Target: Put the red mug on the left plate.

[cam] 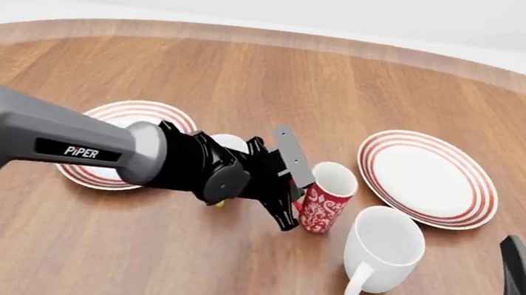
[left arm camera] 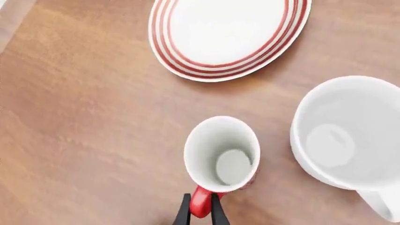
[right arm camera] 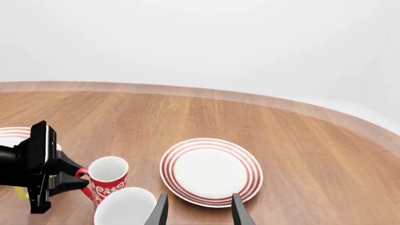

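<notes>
your right gripper (right arm camera: 196,208) is parked nearest the camera with its fingers spread and nothing between them, well clear of the action. a bit further in, the big white mug (cam: 382,252) stands just beside the red mug (cam: 325,198), on the near right of it, so watch that gap when you move.

the red mug itself is upright on the wooden table (cam: 281,82), between the two plates. your left gripper (left arm camera: 201,210) has its fingers pinched on the mug's red handle (left arm camera: 201,202), which looks like the sensible place to grab it. i'd guess it's rigid ceramic, light but glossy and slippery, and held by the handle it'll probably want to swing or tip, so lift slow.

the left plate (cam: 102,173) sits to the left of the red mug, mostly hidden behind your arm. its lookalike, the right plate (cam: 428,177), is off to the mug's right and slightly further back.
</notes>
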`<state>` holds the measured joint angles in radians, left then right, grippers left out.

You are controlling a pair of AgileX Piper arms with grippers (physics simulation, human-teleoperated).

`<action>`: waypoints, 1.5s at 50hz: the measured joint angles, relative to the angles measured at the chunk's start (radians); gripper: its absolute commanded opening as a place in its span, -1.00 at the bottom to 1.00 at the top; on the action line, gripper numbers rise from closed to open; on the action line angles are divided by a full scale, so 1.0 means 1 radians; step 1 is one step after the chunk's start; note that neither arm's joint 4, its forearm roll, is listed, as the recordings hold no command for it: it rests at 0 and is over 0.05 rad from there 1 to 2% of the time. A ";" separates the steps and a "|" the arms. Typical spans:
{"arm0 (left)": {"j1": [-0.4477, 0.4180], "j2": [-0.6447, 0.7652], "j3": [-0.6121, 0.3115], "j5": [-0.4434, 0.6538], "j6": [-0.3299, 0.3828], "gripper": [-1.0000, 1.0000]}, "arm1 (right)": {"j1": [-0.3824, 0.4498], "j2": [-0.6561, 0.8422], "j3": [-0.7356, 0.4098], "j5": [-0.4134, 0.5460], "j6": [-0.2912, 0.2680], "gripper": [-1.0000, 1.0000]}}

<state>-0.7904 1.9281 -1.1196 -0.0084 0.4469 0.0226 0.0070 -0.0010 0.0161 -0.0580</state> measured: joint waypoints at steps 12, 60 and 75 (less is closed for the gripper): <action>0.002 -0.027 -0.005 0.012 -0.024 -1.00 | 0.000 0.006 0.000 -0.004 -0.001 1.00; 0.053 -0.249 -0.064 0.094 -0.185 -1.00 | 0.000 -0.005 0.001 0.025 -0.010 1.00; 0.142 -0.324 -0.074 0.098 -0.192 -1.00 | 0.000 0.001 0.001 0.025 -0.013 1.00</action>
<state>-0.6480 1.6046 -1.1936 0.0894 0.2549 0.0229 0.0082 -0.0002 0.0414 -0.0707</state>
